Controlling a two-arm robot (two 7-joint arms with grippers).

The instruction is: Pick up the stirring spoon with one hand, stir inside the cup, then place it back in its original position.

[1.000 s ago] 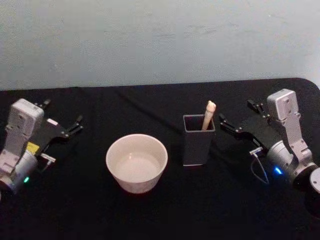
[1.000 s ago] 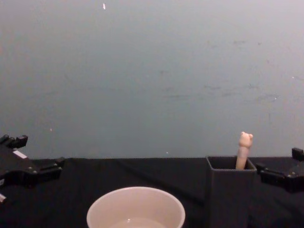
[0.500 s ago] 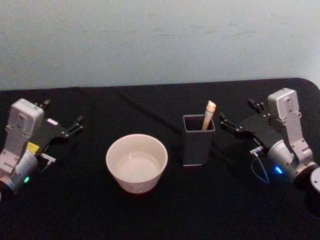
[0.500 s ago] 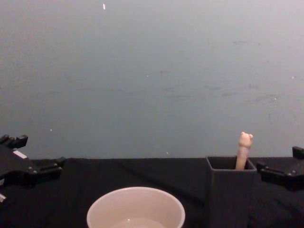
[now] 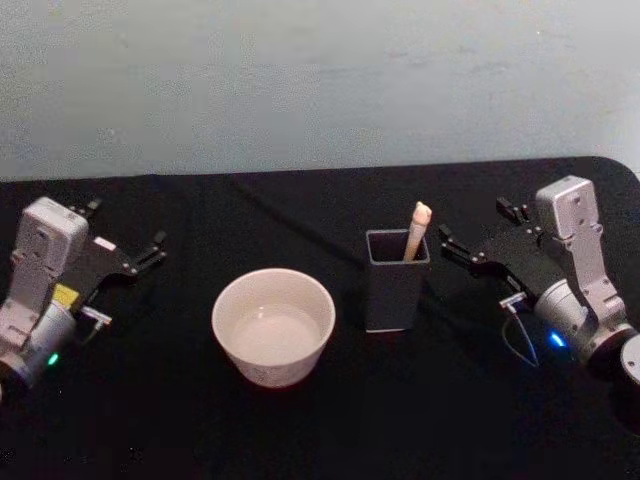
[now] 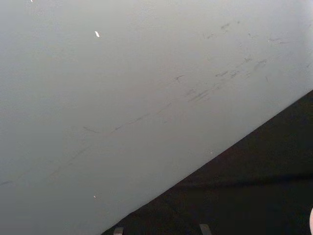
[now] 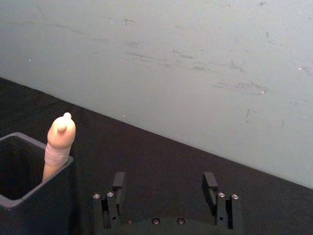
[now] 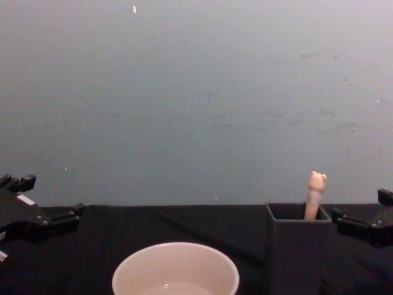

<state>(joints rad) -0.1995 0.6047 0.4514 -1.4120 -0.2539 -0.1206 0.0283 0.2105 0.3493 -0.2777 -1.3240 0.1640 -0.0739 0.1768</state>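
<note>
The stirring spoon (image 5: 417, 228) stands in the dark grey square holder (image 5: 397, 285), with just its beige bear-topped handle (image 8: 315, 195) above the rim; the bowl is hidden inside. The wide cream cup (image 5: 273, 326) sits to the holder's left, nearer me. My right gripper (image 5: 472, 225) hovers open just right of the holder, pointing past it without touching. The right wrist view shows its two fingers spread (image 7: 164, 182) beside the handle (image 7: 58, 147). My left gripper (image 5: 128, 225) rests open at the far left, well away from the cup.
A black cloth (image 5: 330, 420) covers the table, and a pale grey-blue wall (image 5: 320, 80) rises behind it. Open cloth lies between cup and holder and in front of both. The table's rounded corner (image 5: 620, 170) is at the back right.
</note>
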